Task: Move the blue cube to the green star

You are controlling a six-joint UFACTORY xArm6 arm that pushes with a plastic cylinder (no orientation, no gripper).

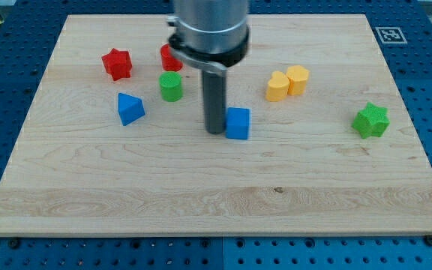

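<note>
Where the dark rod meets the pale wooden surface (201, 202), my tip (214, 131) rests against the view's-left side of the small blue plastic cube (238, 123); it grasps nothing. From that cube, the green plastic star (371, 120) lies well apart toward the view's right, the two yellow blocks (287, 82) up-right, and the blue triangular block (130, 109) left.

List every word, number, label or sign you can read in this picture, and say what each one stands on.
No readable words or numbers appear.
Only sign: a black-and-white square marker at the wooden board's top right corner in the view; it is a pattern, not text.
The blocks, including the blue cube beside my tip and the green star, bear no markings.
</note>
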